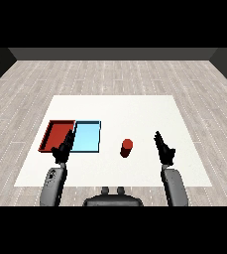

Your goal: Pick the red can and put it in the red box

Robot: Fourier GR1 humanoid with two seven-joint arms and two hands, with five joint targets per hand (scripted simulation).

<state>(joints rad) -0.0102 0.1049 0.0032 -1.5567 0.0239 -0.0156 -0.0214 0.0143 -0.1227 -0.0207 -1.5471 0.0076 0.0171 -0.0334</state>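
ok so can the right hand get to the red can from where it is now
Probably yes. The right hand is open, to the right of the upright red can, with only bare table between them.

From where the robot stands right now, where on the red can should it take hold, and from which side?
Probably around the middle of the side wall. The red can stands upright on the white table, apart from both trays, so its round body is free all around. The right hand is open just to the can's right, so coming in from that side and curling round the can looks simplest.

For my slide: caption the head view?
Red can upright between open hands, beside light blue tray and red tray.
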